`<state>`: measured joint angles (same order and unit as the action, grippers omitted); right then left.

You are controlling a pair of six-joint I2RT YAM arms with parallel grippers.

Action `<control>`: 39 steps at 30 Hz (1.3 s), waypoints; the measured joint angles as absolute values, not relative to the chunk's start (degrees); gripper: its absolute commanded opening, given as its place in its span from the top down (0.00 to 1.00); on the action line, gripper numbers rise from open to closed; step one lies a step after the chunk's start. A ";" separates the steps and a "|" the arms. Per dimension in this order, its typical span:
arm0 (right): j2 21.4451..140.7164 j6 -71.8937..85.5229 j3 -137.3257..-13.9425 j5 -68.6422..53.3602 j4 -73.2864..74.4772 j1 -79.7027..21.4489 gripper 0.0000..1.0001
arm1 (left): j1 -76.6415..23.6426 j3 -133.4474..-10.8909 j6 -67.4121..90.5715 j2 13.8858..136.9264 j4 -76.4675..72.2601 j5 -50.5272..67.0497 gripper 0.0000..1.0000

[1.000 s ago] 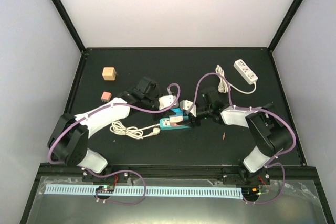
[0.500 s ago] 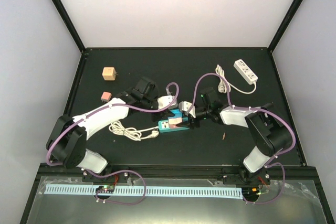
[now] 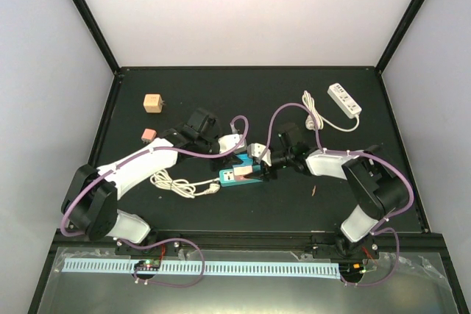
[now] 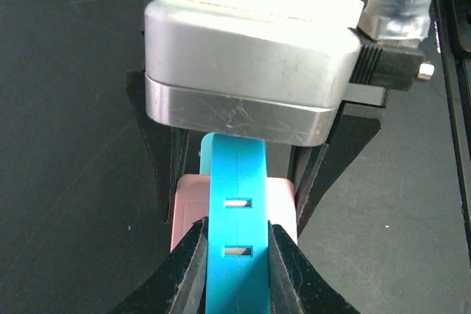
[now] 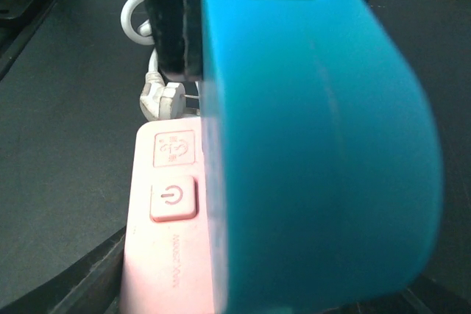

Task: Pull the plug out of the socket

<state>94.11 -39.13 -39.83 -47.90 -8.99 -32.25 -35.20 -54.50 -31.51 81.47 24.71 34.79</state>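
Blue plug [image 3: 246, 165] and pink socket strip [image 3: 234, 175] sit together mid-table in the top view, w/ both arms reaching in to meet over them. L claw [image 3: 238, 158] comes in from the left-rear and R claw [image 3: 252, 167] from the right. Both are on the pair, neither nearer. L arm stretches low across the table [image 3: 294, 204], elbow out left. R arm is folded tight, wrist turned inward. The pair's long axis runs approx left-right, slightly tilted. Also there: white cable [image 3: 180, 182] near-left, white power strip [image 3: 344, 99] far-right, orange cube [image 3: 153, 103], small pink block [image 3: 148, 135].

L wrist view: L claw's black fingers [image 4: 188, 270] press the plug's two broad sides, so it is closed on the plug. The plug's thin edge, w/ two slots, faces the cam. The strip shows just behind it. Beyond is R claw's silver body. Its black fingers straddle the strip and appear to touch both sides, so prob. clamped on it.

R wrist view: the plug fills the right of frame, very close and blurred. The strip's face w/ power button [image 5: 173, 200] lies beside it. A loose white plug [image 5: 163, 99] lies on the table beyond. The pins' seat is hidden.

Judgement: the plug stands off the strip's face, so the pull should go straight off that face, L claw drawing while R claw pins the strip.
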 measured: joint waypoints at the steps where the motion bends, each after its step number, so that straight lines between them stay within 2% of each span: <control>1: 94.15 -39.13 -39.83 -47.51 -9.06 -32.47 0.61 | -35.18 -54.50 -31.38 81.38 24.93 34.74 0.99; 12: 95.74 -37.56 -41.67 -44.36 -10.20 -32.77 0.59 | -34.50 -54.50 -31.11 79.07 26.50 37.26 0.98; 18: 95.74 -37.17 -41.52 -44.07 -10.72 -32.77 0.35 | -32.97 -54.50 -31.33 79.07 27.24 37.76 0.98; 23: 95.72 -36.86 -41.34 -43.94 -11.16 -32.77 0.23 | -31.03 -54.50 -31.31 78.96 27.90 38.06 0.99; 32: 92.88 -34.96 -42.46 -42.54 -9.26 -32.75 0.18 | -27.11 -55.20 -29.89 77.60 29.63 41.56 0.98; 39: 89.91 -32.67 -47.57 -43.27 -7.29 -32.73 0.21 | -23.27 -57.10 -28.12 77.19 31.18 45.98 0.99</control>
